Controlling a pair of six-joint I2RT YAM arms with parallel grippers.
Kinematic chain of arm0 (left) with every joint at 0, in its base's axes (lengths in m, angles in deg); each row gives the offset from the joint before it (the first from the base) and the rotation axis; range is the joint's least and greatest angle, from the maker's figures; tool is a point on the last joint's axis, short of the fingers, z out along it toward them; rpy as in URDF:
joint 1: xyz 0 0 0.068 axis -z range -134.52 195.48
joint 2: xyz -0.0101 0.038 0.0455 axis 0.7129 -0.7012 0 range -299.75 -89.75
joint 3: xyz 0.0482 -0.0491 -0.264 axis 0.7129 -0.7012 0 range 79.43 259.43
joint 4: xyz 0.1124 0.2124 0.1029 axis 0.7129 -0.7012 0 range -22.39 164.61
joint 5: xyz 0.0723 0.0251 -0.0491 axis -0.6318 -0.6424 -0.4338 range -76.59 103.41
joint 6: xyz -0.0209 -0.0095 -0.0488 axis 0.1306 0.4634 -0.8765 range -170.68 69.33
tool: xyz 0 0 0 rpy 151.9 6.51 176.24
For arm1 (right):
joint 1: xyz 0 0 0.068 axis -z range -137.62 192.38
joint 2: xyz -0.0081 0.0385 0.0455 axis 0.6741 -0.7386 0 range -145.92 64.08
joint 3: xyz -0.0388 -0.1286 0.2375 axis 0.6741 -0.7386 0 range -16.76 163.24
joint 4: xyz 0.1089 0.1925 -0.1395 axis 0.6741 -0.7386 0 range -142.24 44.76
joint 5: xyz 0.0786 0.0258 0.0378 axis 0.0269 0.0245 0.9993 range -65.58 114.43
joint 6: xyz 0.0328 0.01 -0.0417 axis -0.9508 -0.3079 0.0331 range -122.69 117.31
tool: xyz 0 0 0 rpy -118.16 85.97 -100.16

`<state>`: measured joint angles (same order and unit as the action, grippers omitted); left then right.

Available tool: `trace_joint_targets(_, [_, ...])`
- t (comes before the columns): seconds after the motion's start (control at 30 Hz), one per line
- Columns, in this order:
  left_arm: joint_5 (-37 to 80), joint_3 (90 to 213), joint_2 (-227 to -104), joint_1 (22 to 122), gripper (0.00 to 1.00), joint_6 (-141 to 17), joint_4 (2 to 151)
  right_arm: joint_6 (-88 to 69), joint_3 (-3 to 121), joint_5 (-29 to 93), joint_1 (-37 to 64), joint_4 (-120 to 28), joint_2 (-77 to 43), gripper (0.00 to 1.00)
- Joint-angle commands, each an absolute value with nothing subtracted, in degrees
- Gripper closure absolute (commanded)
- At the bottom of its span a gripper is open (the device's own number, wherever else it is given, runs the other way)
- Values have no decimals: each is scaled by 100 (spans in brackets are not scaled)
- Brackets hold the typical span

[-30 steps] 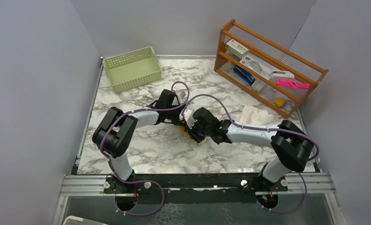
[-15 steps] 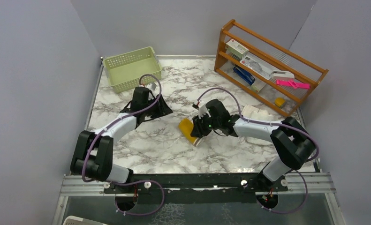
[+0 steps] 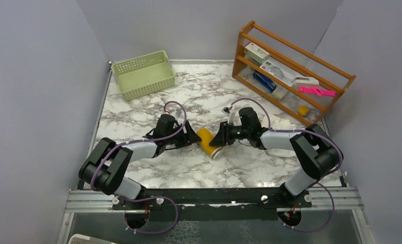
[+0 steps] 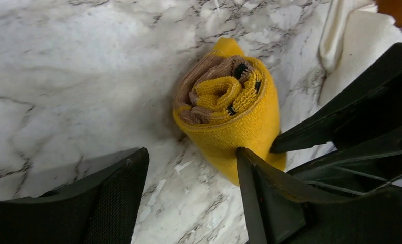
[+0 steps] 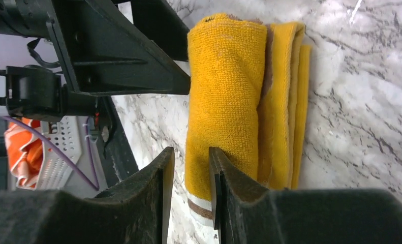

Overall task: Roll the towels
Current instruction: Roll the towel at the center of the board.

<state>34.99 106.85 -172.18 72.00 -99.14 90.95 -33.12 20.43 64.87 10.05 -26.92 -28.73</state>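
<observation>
Though grey walls [image 3: 41, 101] enclose it, the marble table [image 3: 214, 81] bears the yellow towel [image 3: 207, 138].

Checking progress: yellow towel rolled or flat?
Rolled: the yellow towel lies as a cylinder, spiral layers showing at its end; a flap trails alongside.

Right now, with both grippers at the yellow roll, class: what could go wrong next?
The outer flap of the yellow towel lies loose beside the roll, so it may unroll once let go. The left gripper and right gripper crowd the same roll; they could collide or knock it askew.
</observation>
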Motion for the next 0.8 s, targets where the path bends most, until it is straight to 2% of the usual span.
trace_joint_targets(0.0, [3496, 10788, -17570, 7319, 30, -10426, 10299, -3819, 1790, 7043, 1179, -1964, -2979, 69])
trace_joint_targets(0.33, [3503, 11140, -18425, 7736, 28, -10630, 10719, -3646, 1756, 6902, 1188, -2058, -3134, 69])
trace_joint_targets(0.53, [3381, 11300, -18619, 7947, 28, -10642, 10713, -2933, 2077, 6154, 1188, -3114, -3053, 63])
trace_joint_targets(0.77, [3248, 11491, -18828, 8145, 31, -10657, 10717, -2419, 2345, 5336, 1181, -4151, -3056, 62])
